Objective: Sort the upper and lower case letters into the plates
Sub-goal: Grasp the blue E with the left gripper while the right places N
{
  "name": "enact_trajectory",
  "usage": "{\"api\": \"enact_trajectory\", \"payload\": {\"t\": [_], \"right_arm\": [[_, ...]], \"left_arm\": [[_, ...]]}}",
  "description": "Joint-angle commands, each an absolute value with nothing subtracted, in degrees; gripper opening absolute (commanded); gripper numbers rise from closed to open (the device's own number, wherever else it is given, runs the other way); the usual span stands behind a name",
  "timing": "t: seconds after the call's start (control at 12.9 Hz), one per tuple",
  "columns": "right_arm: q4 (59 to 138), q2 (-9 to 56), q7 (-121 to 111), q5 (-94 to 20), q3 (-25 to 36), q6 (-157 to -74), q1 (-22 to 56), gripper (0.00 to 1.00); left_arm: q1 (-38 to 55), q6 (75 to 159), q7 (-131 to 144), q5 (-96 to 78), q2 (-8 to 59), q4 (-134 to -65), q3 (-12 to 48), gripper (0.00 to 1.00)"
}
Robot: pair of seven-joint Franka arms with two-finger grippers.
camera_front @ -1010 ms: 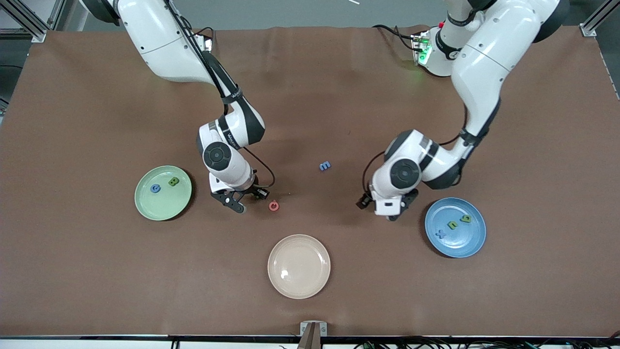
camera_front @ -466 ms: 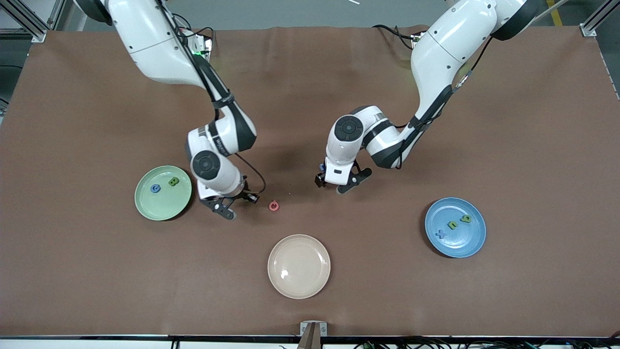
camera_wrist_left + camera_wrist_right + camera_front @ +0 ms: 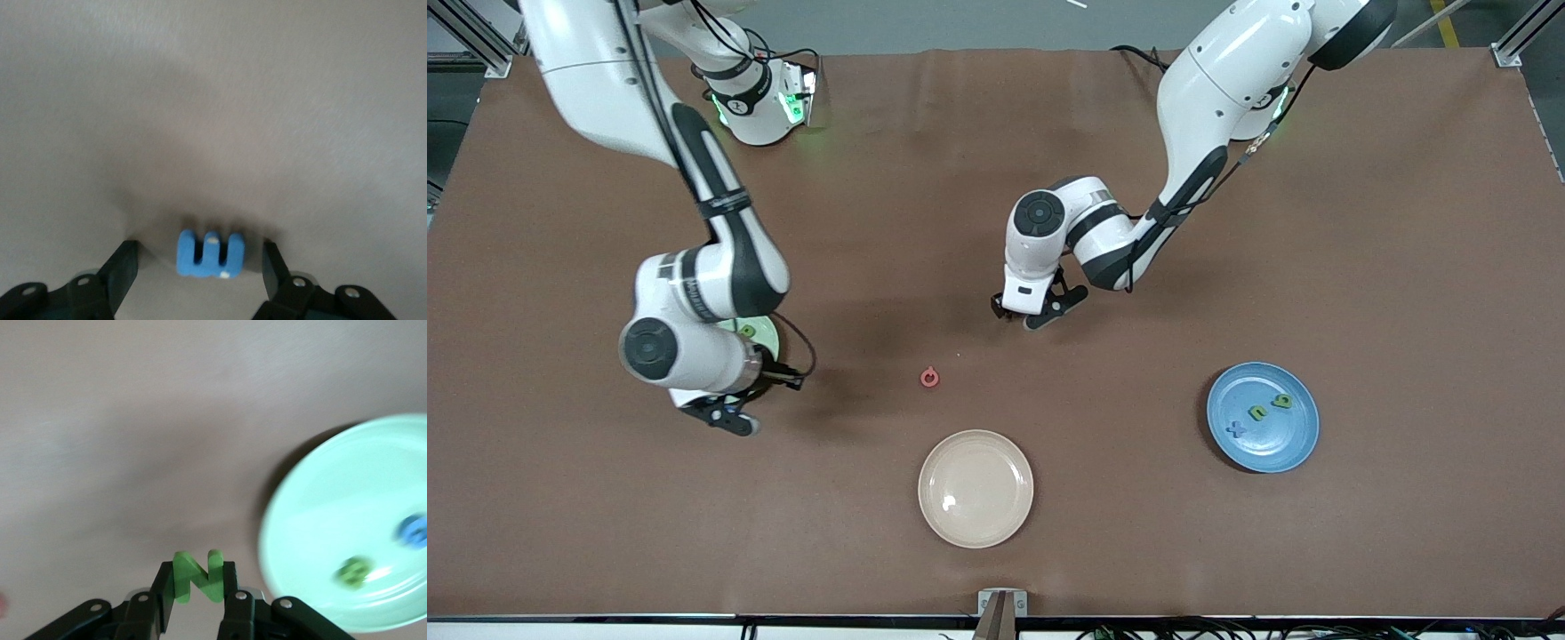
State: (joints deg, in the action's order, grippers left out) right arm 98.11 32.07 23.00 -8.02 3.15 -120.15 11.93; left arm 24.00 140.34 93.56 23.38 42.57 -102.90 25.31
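Beside the mint plate (image 3: pixel 347 527) we find our right claw (image 3: pixel 197 593) clamped on a green N (image 3: pixel 197 577), left claw (image 3: pixel 200 267) open astride a blue m (image 3: pixel 210 253) on the worktop (image 3: pixel 996 178).

The m-shaped letter (image 3: pixel 211 254) lay on the table (image 3: pixel 1405 222) between the left gripper's (image 3: pixel 1033 314) spread fingers. The right gripper (image 3: pixel 725 416) hung at one plate's (image 3: pixel 320 520) edge, clamping an N (image 3: pixel 197 577).
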Motion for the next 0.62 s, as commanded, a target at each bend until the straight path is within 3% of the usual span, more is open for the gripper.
{"api": "enact_trajectory", "payload": {"t": [0.0, 0.16, 0.54], "right_arm": [[103.4, 30.5, 16.9, -6.7, 1.9, -121.5, 8.2, 0.01], [105.6, 29.5, 14.3, -6.7, 1.9, -121.7, 6.0, 0.01], [113.2, 29.4, 13.4, -6.7, 1.9, -129.5, 5.5, 0.01]], "left_arm": [[24.5, 138.8, 95.1, 24.5, 42.1, -103.0, 24.5, 0.78], [24.5, 138.8, 95.4, 24.4, 42.6, -102.8, 24.5, 0.72], [24.6, 138.7, 95.3, 24.6, 42.5, -102.7, 23.0, 0.11]]}}
